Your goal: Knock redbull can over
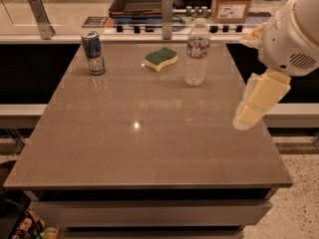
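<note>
The redbull can, blue and silver with a silver top, stands upright near the table's far left corner. My gripper hangs from the white arm at the right side of the view, over the table's right edge and pointing down and to the left. It is far to the right of the can, with nothing in it that I can see.
A clear plastic water bottle stands at the far right of the brown table. A green and yellow sponge lies between the can and the bottle. Behind the table runs a counter with a cardboard box and a dark tray.
</note>
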